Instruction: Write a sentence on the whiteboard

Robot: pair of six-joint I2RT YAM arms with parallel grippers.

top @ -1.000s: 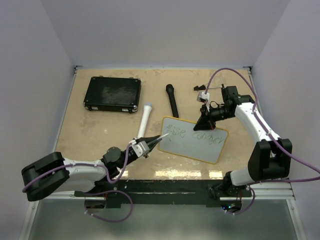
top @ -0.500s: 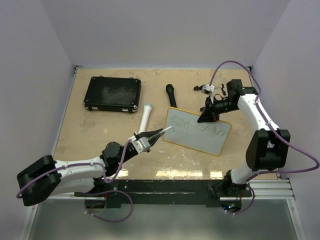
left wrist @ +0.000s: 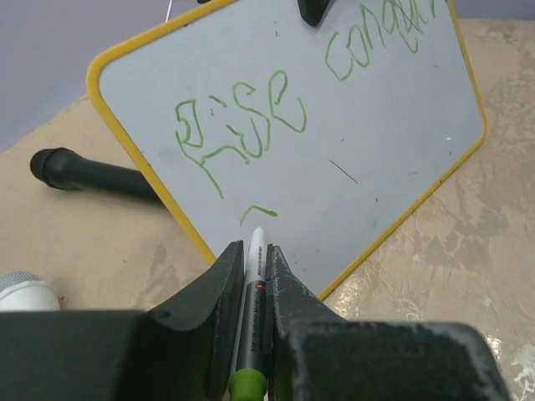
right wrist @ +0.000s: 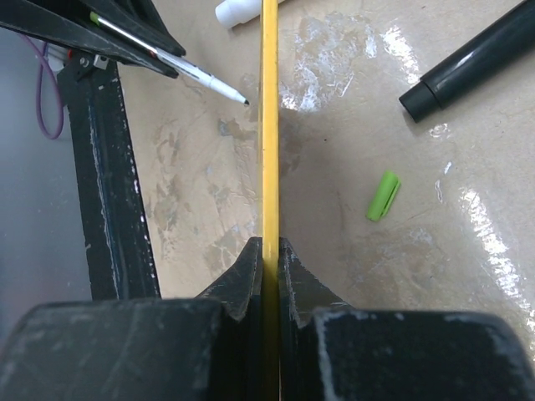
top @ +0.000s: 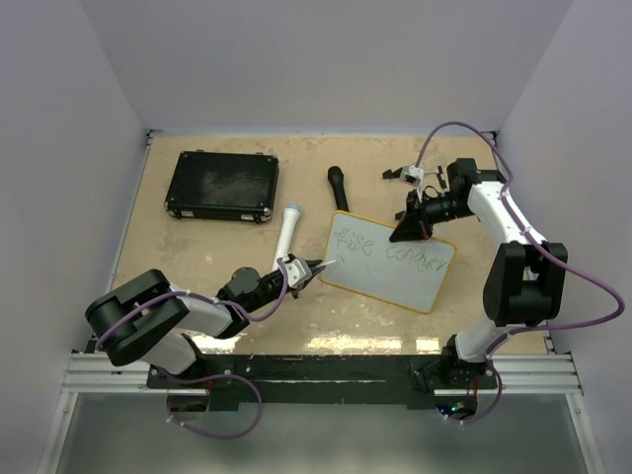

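Note:
The whiteboard, white with a yellow rim, is held up slantwise above the table's middle right. My right gripper is shut on its far rim, which the right wrist view shows edge-on as a yellow strip between the jaws. The sentence is green handwriting reading roughly "Rise" and "conquer". My left gripper is shut on a grey-and-white marker with a green end. Its tip hovers at the board's near left part, just below a short green stroke. Whether the tip touches the board I cannot tell.
A black case lies at the back left. A black cylinder and a white one lie just beyond the board's left corner. A green cap rests on the table under the right arm. Purple cables loop off both arms.
The board has shifted a little right and away with the right gripper. The left arm has folded in toward the board, its marker tip staying at the board's left edge.

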